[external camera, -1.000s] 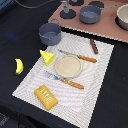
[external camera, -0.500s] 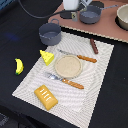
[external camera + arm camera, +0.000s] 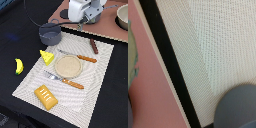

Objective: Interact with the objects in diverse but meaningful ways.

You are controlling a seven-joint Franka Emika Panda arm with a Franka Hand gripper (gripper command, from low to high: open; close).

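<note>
Cheese (image 3: 47, 57), sausage (image 3: 93, 46) and bread (image 3: 45, 97) lie spread around the plate (image 3: 68, 66) like a place setting; gripper (image 3: 86, 17) jaws are open.

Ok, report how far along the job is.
Nothing looks handled yet: cheese wedge, banana, sausage and bread slab lie apart, none in the grey pot. In hand: nothing visible; the arm is near the mat's far edge. Left: every interaction.
</note>
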